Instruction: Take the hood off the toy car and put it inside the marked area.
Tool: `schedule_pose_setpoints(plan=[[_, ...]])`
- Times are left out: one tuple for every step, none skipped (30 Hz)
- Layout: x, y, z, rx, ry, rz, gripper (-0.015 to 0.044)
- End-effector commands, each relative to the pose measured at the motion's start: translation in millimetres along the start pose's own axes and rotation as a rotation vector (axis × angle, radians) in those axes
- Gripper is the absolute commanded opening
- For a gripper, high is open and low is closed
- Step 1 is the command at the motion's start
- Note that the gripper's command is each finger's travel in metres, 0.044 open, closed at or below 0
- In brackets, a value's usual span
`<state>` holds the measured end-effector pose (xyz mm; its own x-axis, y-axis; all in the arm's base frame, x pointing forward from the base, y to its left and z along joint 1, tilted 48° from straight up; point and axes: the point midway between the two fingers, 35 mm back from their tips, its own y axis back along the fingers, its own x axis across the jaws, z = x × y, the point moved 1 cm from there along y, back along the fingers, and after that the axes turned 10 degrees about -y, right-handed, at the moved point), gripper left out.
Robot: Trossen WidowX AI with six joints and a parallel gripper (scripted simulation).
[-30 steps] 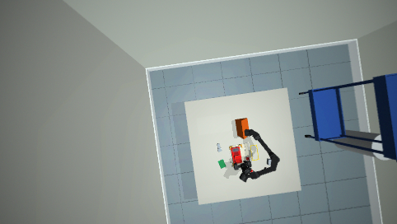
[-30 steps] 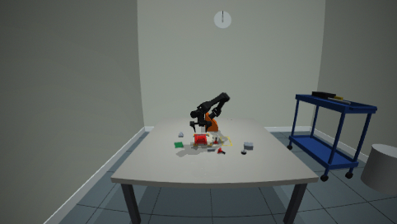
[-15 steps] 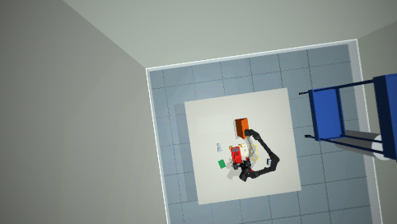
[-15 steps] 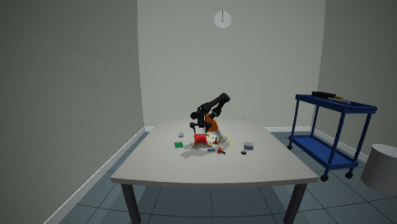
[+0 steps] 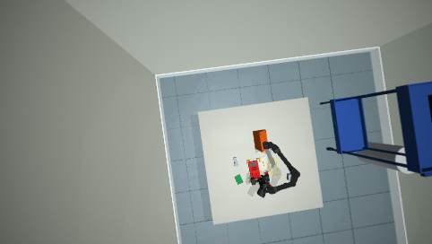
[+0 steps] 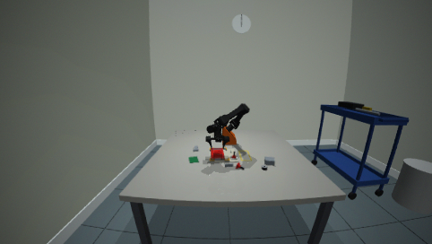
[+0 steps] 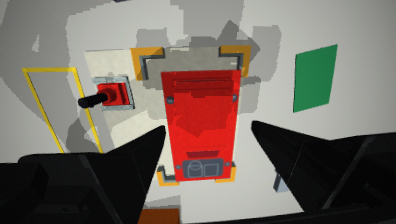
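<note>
The red toy car stands between orange corner brackets on a pale board. Its hood is part of the red top; I cannot tell its edges apart. My gripper is open and empty above the car. In the wrist view one fingertip is at each side of the red body, with a gap on both sides. The marked area is a yellow outline on the table, beyond the board's left edge in the wrist view.
A red switch with a black lever stands on the board, between the car and the marked area. A green plate lies on the car's other side. Grey blocks lie around. The orange block is at the arm's base.
</note>
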<state>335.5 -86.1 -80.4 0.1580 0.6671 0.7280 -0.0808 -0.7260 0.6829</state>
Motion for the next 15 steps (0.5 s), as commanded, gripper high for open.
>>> schedule_pose_setpoints(plan=[[-0.2,-7.0,-3.1,0.010,-0.012,0.008,0.0440],[-0.2,-7.6,-3.2,0.010,-0.012,0.008,0.0440],[-0.2,-8.3,-3.2,0.010,-0.012,0.008,0.0440],[-0.1,-8.9,-3.3,0.010,-0.012,0.008,0.0440],[-0.1,-9.6,-3.3,0.010,-0.012,0.008,0.0440],[0.0,-10.3,-3.4,0.010,-0.012,0.008,0.0440],[0.0,-10.9,-3.5,0.010,-0.012,0.008,0.0440],[0.1,-11.6,-3.6,0.010,-0.012,0.008,0.0440],[0.1,-12.2,-3.6,0.010,-0.012,0.008,0.0440],[0.2,-12.9,-3.7,0.010,-0.012,0.008,0.0440],[0.2,-13.6,-3.8,0.010,-0.012,0.008,0.0440],[0.3,-14.2,-3.9,0.010,-0.012,0.008,0.0440],[0.3,-14.9,-3.9,0.010,-0.012,0.008,0.0440],[0.4,-15.5,-4.0,0.010,-0.012,0.008,0.0440],[0.4,-16.2,-4.1,0.010,-0.012,0.009,0.0440]])
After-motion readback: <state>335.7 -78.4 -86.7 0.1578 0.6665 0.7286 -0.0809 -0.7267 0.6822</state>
